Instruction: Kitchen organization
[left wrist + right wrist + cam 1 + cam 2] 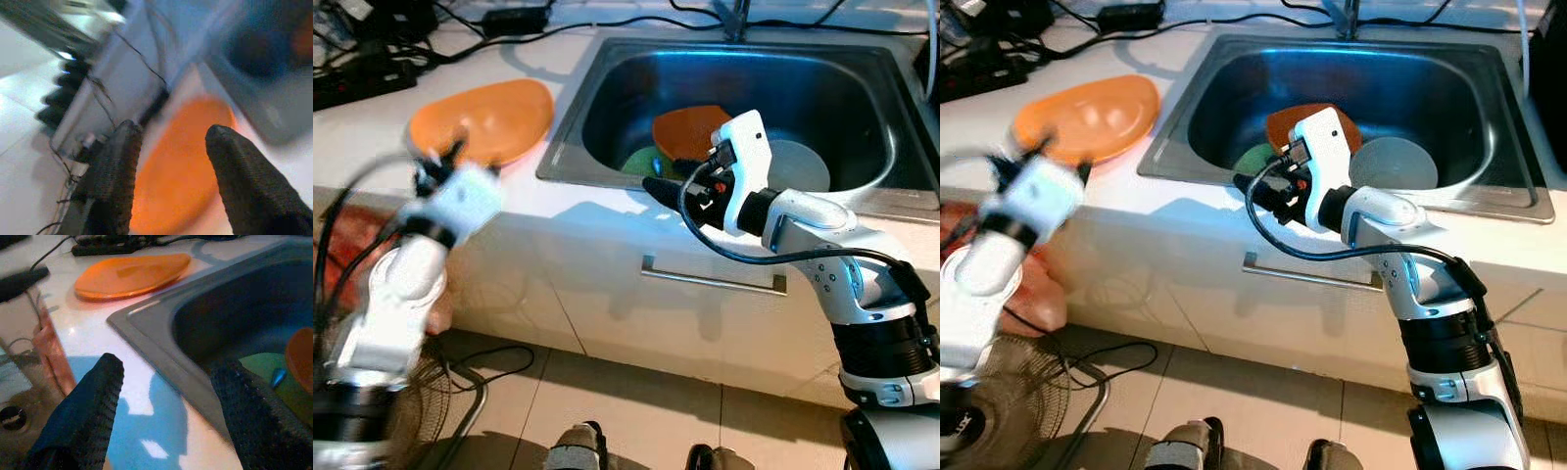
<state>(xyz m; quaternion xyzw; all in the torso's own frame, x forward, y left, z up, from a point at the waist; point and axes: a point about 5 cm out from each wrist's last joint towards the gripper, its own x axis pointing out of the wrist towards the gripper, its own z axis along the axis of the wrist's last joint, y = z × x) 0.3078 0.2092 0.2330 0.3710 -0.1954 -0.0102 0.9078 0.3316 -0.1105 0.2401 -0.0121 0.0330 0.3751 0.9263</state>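
Risk centres on the left claw [440, 162], which hovers with its fingers spread and nothing between them at the near rim of the wide, shallow orange plastic dish [487, 119]; that dish lies flat on the white tabletop [372, 147], just beside the left edge of the stainless steel sink [607, 69]. The left arm shows motion blur, so a fast approach could strike the rim and skid the dish toward the black cables [372, 59] behind it or tip it into the basin. A thin, flat rim offers little purchase; I judge a pinch there likely to slip. The right claw [668, 188] is also open and empty, poised over the front lip of the sink. Inside the basin sit a round orange plate [683, 127], a green dish [641, 162] and a pale grey plate [798, 166], stacked loosely and overlapping. A descent from this angle could knock the claw against the steel lip or shift the pile.
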